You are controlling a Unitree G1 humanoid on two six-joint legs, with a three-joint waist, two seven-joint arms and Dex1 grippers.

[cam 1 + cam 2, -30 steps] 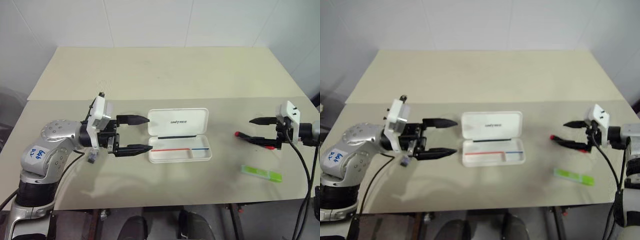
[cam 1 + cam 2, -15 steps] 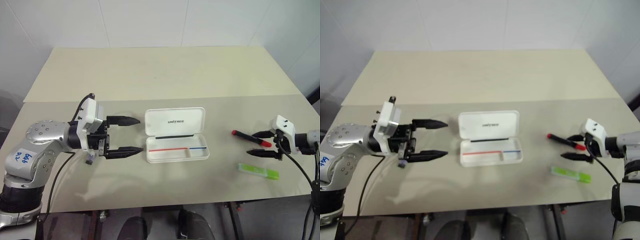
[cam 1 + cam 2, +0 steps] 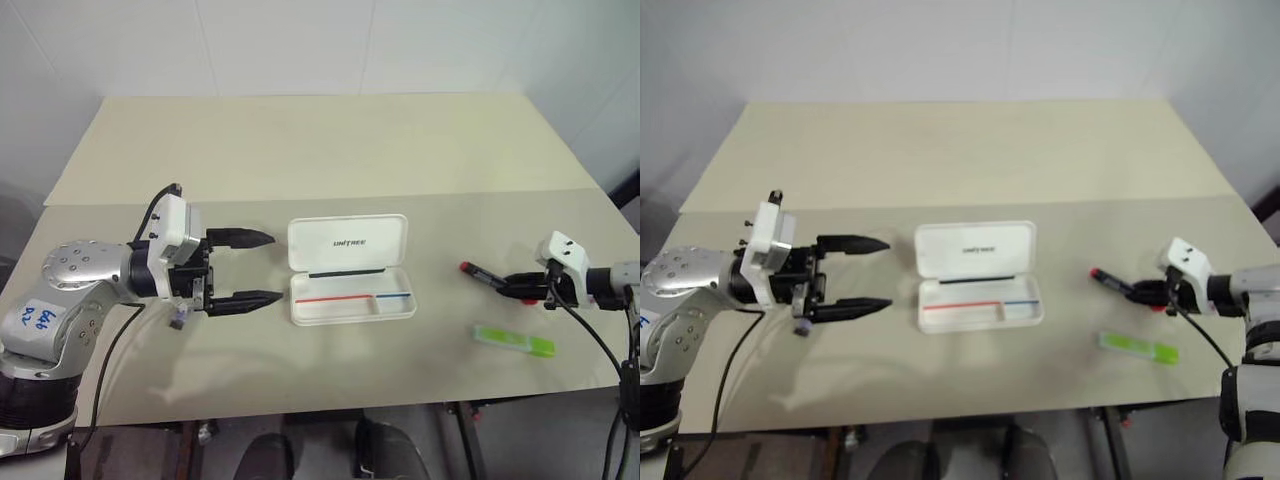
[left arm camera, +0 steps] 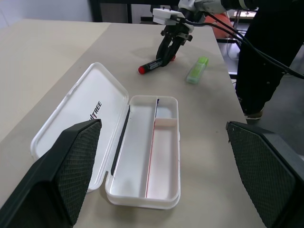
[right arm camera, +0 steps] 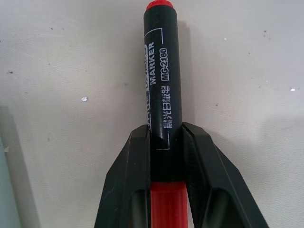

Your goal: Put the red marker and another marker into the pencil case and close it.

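My right jaws (image 3: pixel 522 288) pinch the red marker (image 3: pixel 483 276) where it lies on the desk (image 3: pixel 320 150), at three o'clock from the open pencil case (image 3: pixel 350 270) — ready to lift. Left jaws (image 3: pixel 258 268) wait spread at nine o'clock; the green highlighter (image 3: pixel 514 341) lies nearer me.

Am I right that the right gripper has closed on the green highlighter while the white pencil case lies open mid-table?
Not quite: the right gripper has closed on the red marker, as the right wrist view shows. The green highlighter lies untouched on the table. The pencil case does lie open mid-table.
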